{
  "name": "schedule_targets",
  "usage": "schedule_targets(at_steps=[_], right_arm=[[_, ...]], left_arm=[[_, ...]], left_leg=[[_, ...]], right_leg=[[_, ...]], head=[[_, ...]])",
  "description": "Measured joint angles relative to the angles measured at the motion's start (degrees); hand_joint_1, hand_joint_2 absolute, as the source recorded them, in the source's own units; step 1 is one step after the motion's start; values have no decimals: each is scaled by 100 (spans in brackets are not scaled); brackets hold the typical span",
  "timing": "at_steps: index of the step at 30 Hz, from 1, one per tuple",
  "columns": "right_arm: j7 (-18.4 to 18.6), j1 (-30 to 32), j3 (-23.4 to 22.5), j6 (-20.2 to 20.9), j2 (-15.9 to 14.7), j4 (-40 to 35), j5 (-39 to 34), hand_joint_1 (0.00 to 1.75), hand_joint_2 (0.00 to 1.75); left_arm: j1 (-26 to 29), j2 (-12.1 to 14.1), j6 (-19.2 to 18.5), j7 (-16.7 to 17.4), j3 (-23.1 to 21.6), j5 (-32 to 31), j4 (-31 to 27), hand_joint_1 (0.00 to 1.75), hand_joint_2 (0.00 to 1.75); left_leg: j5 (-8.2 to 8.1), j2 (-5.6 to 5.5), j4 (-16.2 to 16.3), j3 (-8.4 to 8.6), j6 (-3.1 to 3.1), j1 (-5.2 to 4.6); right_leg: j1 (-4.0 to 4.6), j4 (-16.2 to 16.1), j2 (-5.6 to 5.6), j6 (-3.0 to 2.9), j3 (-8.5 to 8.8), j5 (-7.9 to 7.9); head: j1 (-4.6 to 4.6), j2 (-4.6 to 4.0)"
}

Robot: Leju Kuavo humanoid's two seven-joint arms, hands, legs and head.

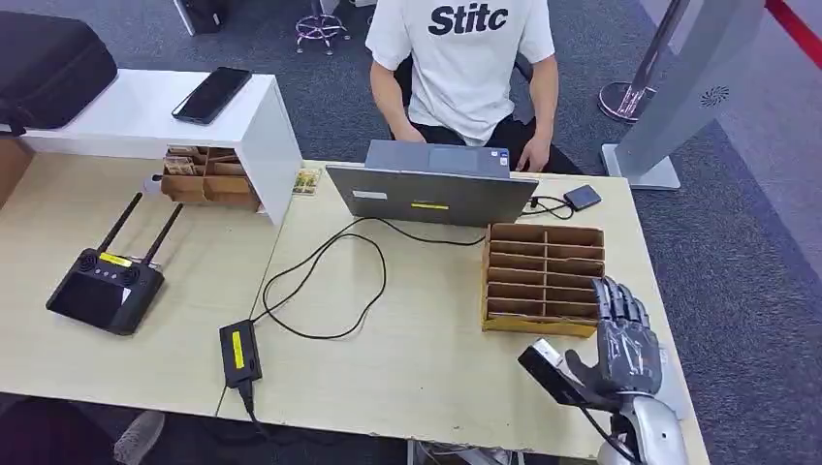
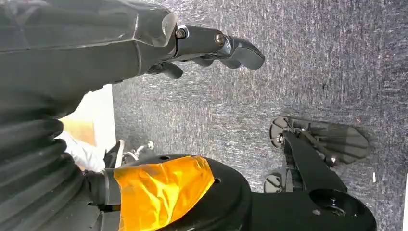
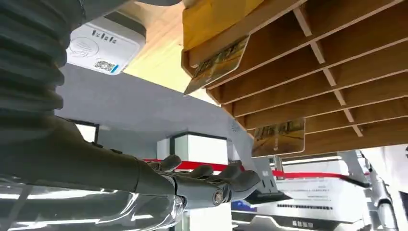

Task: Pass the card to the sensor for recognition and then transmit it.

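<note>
On the desk's left half sit a white shelf at the far edge, a phone on top, and a wooden tray tucked under it holding small items too blurred to name. A controller lies nearer the left edge. A power brick rests at the near edge, its cable running to the laptop at the far edge, where a person sits. Toward the right edge stands a slotted rack; the right wrist view shows a card poking from one slot and another card from a slot further along. The reader lies just beside the rack. The right hand hovers at the rack's near right corner, fingers spread, holding nothing. The left hand hangs over carpet, fingers loosely apart, empty.
</note>
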Motion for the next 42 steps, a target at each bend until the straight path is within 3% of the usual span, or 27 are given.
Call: schedule_targets(at_steps=[19, 42], right_arm=[[-61, -163, 323, 122, 2, 77, -160, 0, 175], [-44, -301, 266, 179, -22, 492, -278, 0, 175]], left_arm=[[-3, 0, -13, 0, -87, 0, 2, 0, 175], [-3, 4, -22, 0, -138, 0, 2, 0, 175]], left_leg=[[0, 1, 0, 0, 0, 0], [0, 2, 0, 0, 0, 0]], right_leg=[[0, 0, 1, 0, 0, 0], [0, 0, 1, 0, 0, 0]], head=[[0, 0], [0, 0]])
